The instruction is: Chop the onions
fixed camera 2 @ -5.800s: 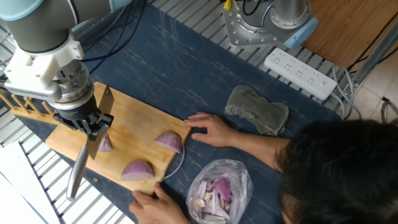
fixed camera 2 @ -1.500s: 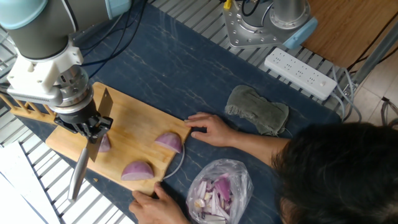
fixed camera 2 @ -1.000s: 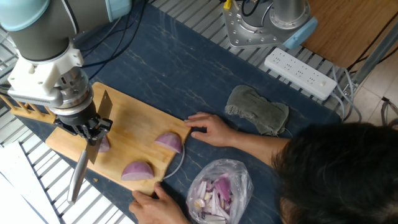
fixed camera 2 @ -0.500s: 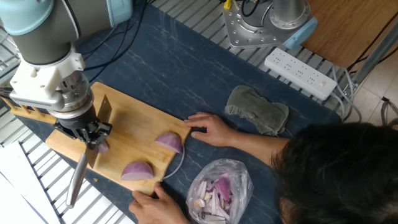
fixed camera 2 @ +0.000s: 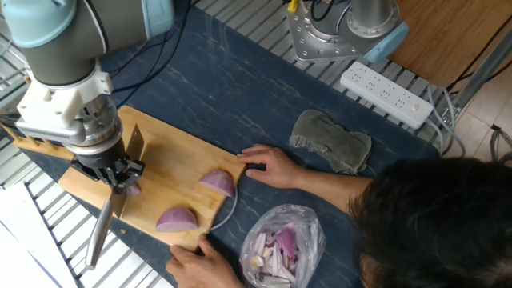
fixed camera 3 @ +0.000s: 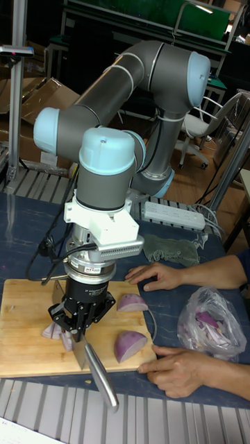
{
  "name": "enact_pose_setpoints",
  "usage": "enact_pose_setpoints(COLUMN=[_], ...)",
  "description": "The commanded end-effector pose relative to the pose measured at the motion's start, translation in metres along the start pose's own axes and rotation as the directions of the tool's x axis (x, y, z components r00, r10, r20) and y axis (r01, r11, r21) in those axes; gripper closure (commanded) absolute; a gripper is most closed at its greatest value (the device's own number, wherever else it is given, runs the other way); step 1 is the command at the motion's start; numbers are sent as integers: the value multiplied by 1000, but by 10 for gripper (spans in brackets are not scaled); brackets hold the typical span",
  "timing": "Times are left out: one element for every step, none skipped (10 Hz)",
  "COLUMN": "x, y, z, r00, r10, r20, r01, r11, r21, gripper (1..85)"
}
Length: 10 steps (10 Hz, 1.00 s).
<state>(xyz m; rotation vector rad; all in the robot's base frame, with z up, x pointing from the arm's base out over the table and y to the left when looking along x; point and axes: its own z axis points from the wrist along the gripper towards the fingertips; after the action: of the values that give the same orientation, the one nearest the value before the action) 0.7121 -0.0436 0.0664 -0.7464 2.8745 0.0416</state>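
Note:
My gripper (fixed camera 2: 113, 170) (fixed camera 3: 76, 320) is shut on a knife (fixed camera 2: 99, 230) whose steel handle (fixed camera 3: 101, 380) sticks out toward the board's front edge. The blade stands on edge under the fingers. It meets a small onion piece (fixed camera 2: 134, 190) at the left of the wooden cutting board (fixed camera 2: 172, 162). In the tall fixed view this piece shows as thin purple slivers (fixed camera 3: 55, 331) beside the blade. Two larger onion wedges lie to the right, one near the board's far right corner (fixed camera 2: 218, 182) (fixed camera 3: 132, 302), the other at the front (fixed camera 2: 177, 218) (fixed camera 3: 130, 345).
A person's hands (fixed camera 2: 270, 168) (fixed camera 2: 200, 262) hold the board's right corner and front edge. A clear bag of onion scraps (fixed camera 2: 280, 244) lies right of the board. A grey cloth (fixed camera 2: 331, 141), a white power strip (fixed camera 2: 387, 94) and my own arm's metal base (fixed camera 2: 324, 36) sit behind.
The gripper with the knife has shifted slightly right and lower, so it now covers most of the small onion piece. The two larger wedges and the person's hands have stayed put.

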Motion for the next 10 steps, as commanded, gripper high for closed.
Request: enact_pose_setpoints(x=[1,7,13,22,24,26,25,24,24,24], y=[4,13,23,30,31,28,26,25,24,23], z=[-21,-41,-58,-74,-77,-77,-76,-75,-74,-74], r00=[1000,998,997,995,995,994,995,995,996,996], r10=[16,31,38,48,45,43,41,39,31,26], r20=[-19,-48,-60,-87,-94,-97,-95,-90,-89,-89], r01=[-17,-33,-43,-55,-53,-50,-48,-44,-36,-31], r11=[1000,998,996,995,995,996,997,997,998,998], r21=[-24,-52,-82,-86,-83,-74,-65,-61,-56,-52], gripper=[847,847,847,847,847,847,847,847,847,847])
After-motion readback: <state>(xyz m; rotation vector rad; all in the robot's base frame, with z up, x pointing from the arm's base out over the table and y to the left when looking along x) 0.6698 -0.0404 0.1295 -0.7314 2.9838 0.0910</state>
